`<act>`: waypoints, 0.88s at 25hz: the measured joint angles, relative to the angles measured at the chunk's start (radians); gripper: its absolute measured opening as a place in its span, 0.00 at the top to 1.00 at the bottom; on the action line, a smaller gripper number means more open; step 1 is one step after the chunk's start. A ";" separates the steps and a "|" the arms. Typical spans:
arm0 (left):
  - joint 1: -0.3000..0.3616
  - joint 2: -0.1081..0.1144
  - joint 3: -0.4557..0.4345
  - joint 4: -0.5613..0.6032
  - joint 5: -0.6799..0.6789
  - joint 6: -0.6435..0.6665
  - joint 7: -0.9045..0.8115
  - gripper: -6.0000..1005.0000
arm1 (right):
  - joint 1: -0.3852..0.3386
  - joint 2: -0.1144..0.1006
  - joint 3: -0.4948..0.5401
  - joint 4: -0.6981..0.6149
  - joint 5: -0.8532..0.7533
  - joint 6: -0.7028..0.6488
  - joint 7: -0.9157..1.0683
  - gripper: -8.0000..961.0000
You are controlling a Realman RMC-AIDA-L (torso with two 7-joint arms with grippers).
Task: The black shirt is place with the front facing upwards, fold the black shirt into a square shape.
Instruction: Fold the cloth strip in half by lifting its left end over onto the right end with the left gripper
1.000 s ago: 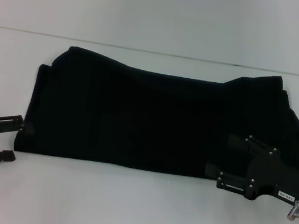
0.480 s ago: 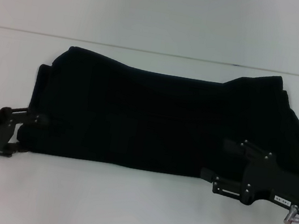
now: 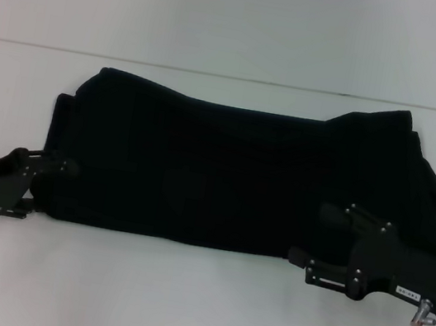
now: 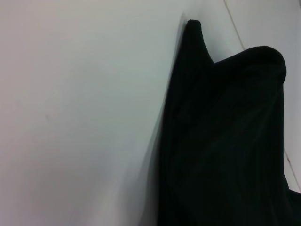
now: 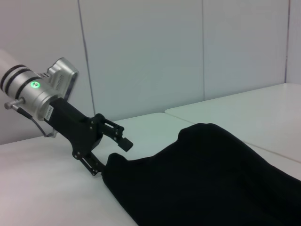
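Note:
The black shirt (image 3: 233, 170) lies folded into a wide band across the white table. No lettering or label shows on the shirt. My left gripper (image 3: 43, 186) is at the shirt's near left corner, open, with one finger over the cloth and one at its edge. The right wrist view shows it (image 5: 112, 157) straddling that corner. My right gripper (image 3: 311, 233) is open at the shirt's near edge towards the right, its far finger over the cloth. The shirt also fills part of the left wrist view (image 4: 225, 141) and of the right wrist view (image 5: 211, 183).
The white table (image 3: 177, 307) stretches in front of the shirt and to both sides. A seam line (image 3: 37, 45) crosses the table behind the shirt. A pale panelled wall (image 5: 155, 52) stands beyond the table.
My left gripper has moved right, up to the shirt's near left corner. My right gripper has shifted a little to the left along the near edge. The shirt has hardly moved.

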 joint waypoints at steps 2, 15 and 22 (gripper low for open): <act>0.001 0.000 0.006 0.003 0.000 0.001 0.004 0.07 | 0.001 0.000 -0.006 0.000 0.000 -0.002 0.000 0.03; 0.007 -0.012 0.059 0.024 0.000 -0.022 0.034 0.54 | 0.004 0.000 -0.010 0.000 -0.001 -0.024 0.003 0.03; 0.011 -0.025 0.053 0.025 -0.008 -0.044 0.043 0.76 | 0.004 0.000 -0.010 0.000 -0.001 -0.024 0.003 0.03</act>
